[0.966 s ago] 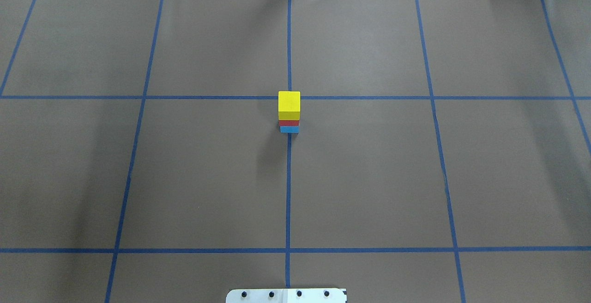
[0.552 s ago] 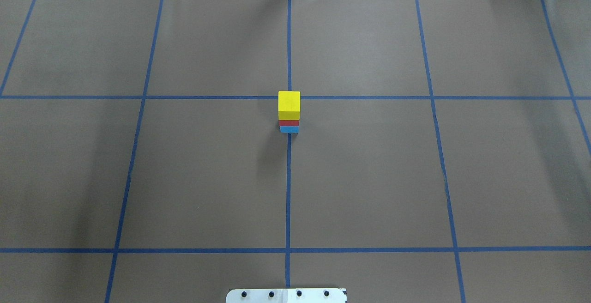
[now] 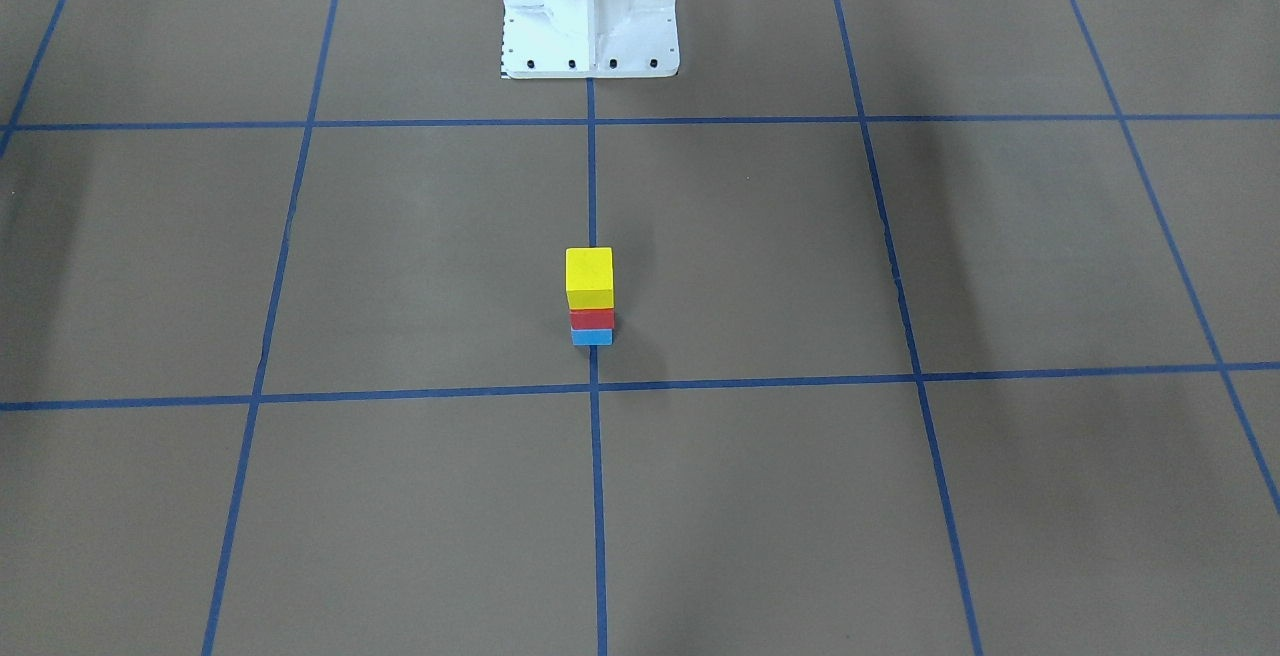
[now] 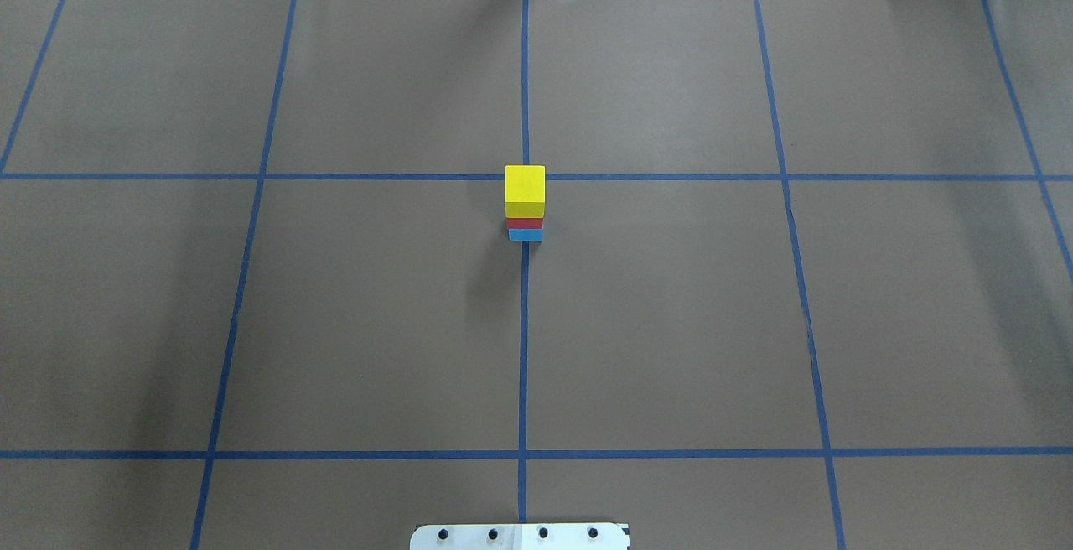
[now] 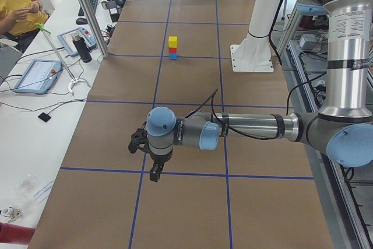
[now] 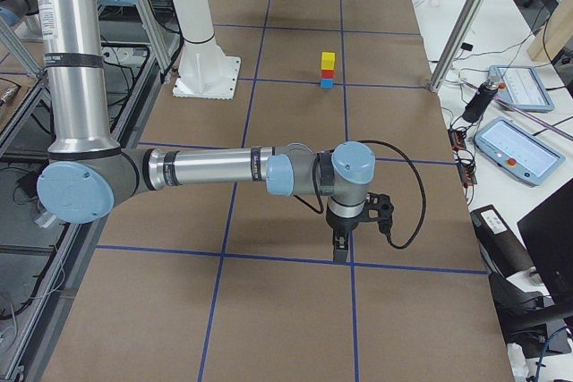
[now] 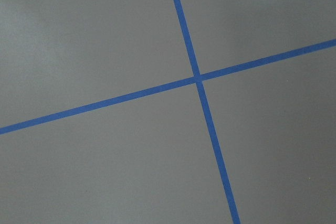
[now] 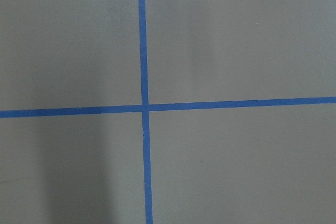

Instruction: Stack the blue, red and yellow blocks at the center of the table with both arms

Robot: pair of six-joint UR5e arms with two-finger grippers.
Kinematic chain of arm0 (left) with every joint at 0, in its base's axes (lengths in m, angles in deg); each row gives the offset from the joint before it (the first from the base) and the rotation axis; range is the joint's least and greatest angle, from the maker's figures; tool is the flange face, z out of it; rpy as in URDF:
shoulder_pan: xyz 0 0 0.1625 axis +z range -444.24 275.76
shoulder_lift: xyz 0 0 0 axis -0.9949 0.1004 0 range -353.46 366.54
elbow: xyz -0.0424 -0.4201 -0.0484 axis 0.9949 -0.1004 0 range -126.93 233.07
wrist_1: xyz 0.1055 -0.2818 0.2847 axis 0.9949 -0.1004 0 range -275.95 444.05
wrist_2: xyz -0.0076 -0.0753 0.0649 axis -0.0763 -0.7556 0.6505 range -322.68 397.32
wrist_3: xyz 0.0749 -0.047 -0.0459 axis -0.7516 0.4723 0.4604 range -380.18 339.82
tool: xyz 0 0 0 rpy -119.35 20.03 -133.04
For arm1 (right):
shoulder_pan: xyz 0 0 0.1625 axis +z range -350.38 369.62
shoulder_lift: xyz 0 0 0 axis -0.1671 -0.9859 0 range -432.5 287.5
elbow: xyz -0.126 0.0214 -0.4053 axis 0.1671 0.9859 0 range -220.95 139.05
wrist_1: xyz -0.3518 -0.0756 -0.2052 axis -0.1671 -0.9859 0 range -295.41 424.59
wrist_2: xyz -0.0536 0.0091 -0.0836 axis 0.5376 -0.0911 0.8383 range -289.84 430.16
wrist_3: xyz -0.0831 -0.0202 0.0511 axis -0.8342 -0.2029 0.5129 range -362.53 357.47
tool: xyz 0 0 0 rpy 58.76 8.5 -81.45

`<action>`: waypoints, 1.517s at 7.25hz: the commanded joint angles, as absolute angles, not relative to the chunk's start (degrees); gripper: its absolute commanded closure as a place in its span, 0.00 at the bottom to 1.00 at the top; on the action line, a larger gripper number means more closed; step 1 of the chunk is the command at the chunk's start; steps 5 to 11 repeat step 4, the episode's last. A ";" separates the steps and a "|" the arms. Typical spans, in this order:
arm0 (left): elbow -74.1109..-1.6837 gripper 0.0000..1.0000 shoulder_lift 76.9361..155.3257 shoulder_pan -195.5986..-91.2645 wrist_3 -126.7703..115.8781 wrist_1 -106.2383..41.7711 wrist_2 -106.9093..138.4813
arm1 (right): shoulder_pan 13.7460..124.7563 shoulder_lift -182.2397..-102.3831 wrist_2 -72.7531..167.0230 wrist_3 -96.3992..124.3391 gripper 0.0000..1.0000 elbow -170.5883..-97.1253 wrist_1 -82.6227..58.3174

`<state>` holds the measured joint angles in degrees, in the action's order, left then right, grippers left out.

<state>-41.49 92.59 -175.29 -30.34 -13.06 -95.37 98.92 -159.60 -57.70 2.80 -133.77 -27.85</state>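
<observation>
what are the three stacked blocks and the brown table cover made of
The yellow block, red block and blue block look like painted wood or plastic: flat matte colour, crisp edges. The table cover looks like matte brown paper, rippled at its far edge.

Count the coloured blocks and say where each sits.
3, in one central stack: blue cube block at bottom, red cube block between, yellow cube block on top.

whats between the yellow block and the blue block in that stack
The red block lies between them, with the yellow block on top of it and the blue block beneath. The exterior front-facing view shows it best.
</observation>
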 commanded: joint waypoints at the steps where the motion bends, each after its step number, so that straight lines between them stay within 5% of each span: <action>1: -41.50 0.00 92.49 -175.29 -30.28 -12.99 -95.13 | 98.92 -159.69 -57.72 2.83 0.00 -133.76 -27.78; 11: -42.20 0.00 91.18 -175.29 -30.37 -12.99 -95.22 | 98.92 -159.78 -57.81 2.83 0.00 -133.68 -27.78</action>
